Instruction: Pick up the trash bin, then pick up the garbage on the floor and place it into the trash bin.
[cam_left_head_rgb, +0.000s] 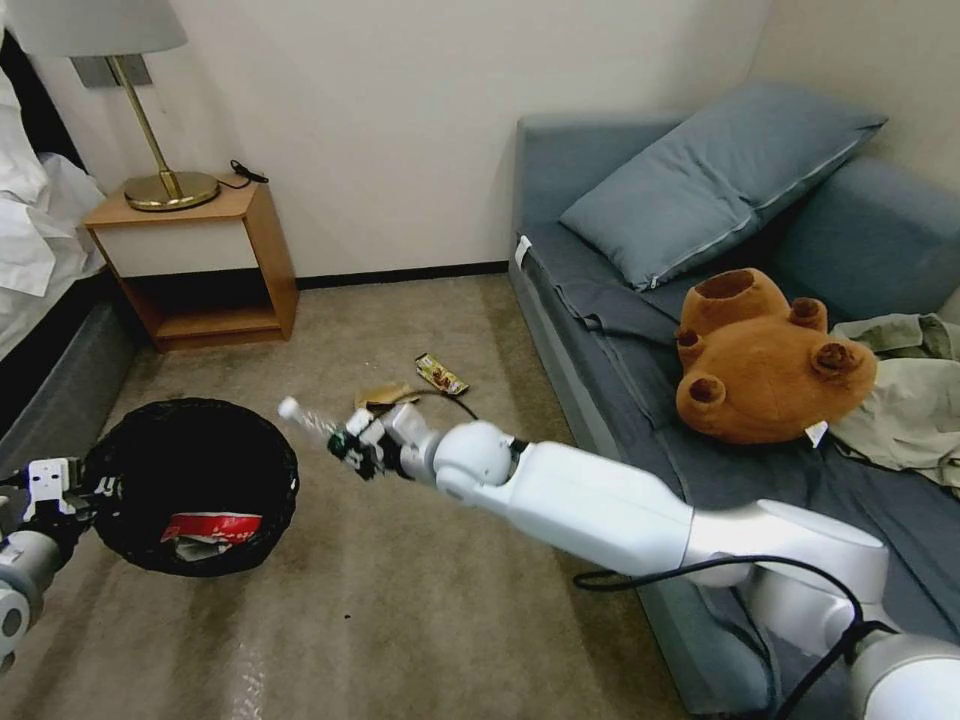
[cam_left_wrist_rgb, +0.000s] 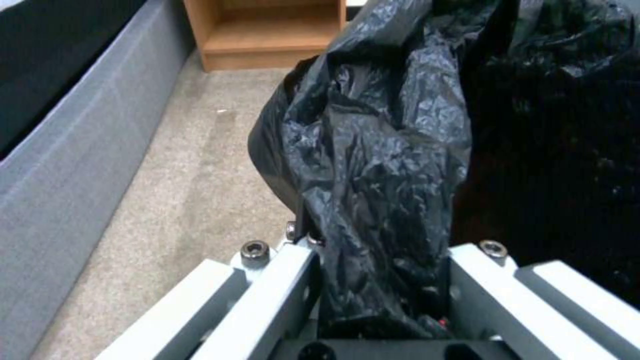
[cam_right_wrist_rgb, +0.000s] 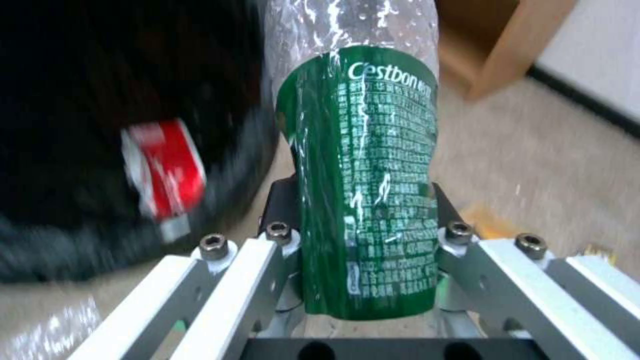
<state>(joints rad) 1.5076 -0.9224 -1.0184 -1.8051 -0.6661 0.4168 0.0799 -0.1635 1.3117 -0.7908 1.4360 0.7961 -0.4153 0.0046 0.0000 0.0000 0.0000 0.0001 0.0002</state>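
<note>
The left tool is clenched on the black liner at the rim of the bin, which hangs above the carpet beside the bed. A red packet lies inside the bin. The right tool grips the bottle just beside the bin. Beyond the bottle, a paper scrap and wrapper lie on the carpet.

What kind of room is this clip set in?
Most likely a hotel-style bedroom: a wooden nightstand with a brass lamp, white bedding at the left edge, and a grey daybed sofa on carpet.
</note>
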